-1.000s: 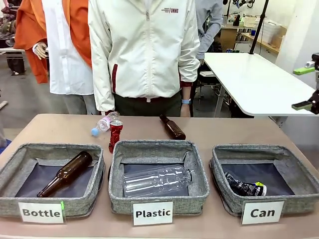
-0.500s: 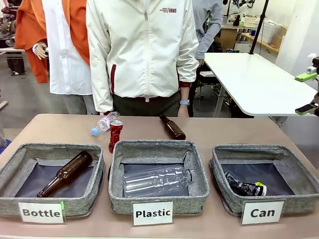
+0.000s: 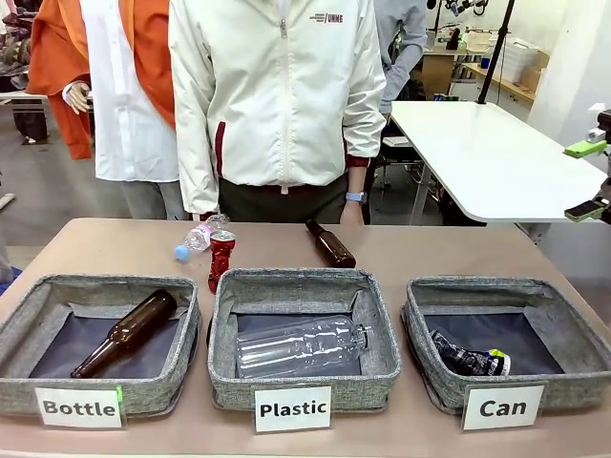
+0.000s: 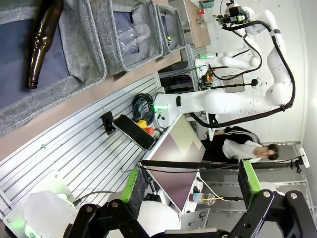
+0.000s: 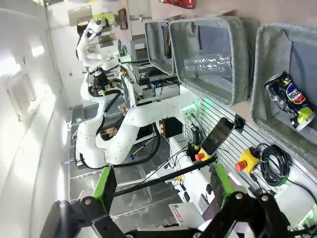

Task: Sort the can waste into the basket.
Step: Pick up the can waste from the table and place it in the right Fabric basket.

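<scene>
Empty left pincer (image 4: 190,184) is gaping wide. Right pincer (image 5: 163,186) is also spreading wide, gripping nothing, hovering high past the counter's (image 3: 430,250) right end. Person (image 3: 277,95) in a white jacket is standing at the far side.

Three grey baskets are sitting in a row along the near edge: Bottle basket (image 3: 158,393) left, Plastic basket (image 3: 368,386) middle, Can basket (image 3: 573,391) right.
- Brown bottle (image 3: 124,332) is lying diagonally in the Bottle basket.
- Clear bottle (image 3: 301,345) is lying in the Plastic basket.
- Second brown bottle (image 3: 330,244) is lying on the counter behind the Plastic basket.
- Dark can (image 3: 468,361) is lying inside the Can basket, near its left wall.
- Red can (image 3: 221,256) is standing on the counter just behind the gap between the Bottle and Plastic baskets, with a small clear bottle (image 3: 199,236) lying just beside it.
</scene>
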Robot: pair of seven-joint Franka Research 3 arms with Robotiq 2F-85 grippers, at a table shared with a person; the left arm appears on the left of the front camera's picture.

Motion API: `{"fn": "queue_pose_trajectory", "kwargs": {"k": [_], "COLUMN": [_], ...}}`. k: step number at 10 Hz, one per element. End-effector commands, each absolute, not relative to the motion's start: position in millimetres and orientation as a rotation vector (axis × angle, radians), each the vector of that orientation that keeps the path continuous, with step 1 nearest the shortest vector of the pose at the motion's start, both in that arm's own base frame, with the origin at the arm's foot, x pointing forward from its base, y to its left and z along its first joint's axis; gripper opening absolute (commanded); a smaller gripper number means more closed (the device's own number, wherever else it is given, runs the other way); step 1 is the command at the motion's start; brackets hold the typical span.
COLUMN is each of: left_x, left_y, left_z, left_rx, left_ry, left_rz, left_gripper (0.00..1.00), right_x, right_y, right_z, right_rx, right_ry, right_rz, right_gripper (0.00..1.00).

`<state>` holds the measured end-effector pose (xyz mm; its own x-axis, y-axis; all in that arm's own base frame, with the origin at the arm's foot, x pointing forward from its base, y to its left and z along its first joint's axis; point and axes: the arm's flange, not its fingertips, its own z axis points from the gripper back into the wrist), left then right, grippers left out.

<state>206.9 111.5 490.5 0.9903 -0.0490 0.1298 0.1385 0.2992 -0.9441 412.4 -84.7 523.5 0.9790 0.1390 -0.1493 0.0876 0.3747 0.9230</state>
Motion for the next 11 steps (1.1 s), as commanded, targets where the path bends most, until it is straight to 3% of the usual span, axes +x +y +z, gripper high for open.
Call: {"fn": "queue_pose_trajectory", "kwargs": {"k": [1, 4, 6, 7, 11], "left_x": [231, 281, 311, 279, 289], "left_y": [78, 2, -18, -13, -18], "left_z": [504, 511, 508, 513, 512], "left_rx": [-1.141, -0.857, -0.855, -0.856, -0.843], "left_ry": [-0.168, -0.125, -0.327, -0.150, -0.177], "left_rz": [-0.177, -0.322, -0.399, -0.363, -0.380], "left_gripper": [0.98, 0.98, 0.98, 0.98, 0.98], "right_x": [413, 413, 413, 413, 413], "right_y": [-89, -89, -89, -89, -89], "right_z": [526, 526, 526, 526, 526], "right_rx": [1.183, 1.183, 1.183, 1.183, 1.183], "right_ry": [0.216, 0.216, 0.216, 0.216, 0.216], "right_rz": [0.059, 0.059, 0.059, 0.059, 0.059], "right_gripper": [1.00, 1.00, 1.00, 1.00, 1.00]}}
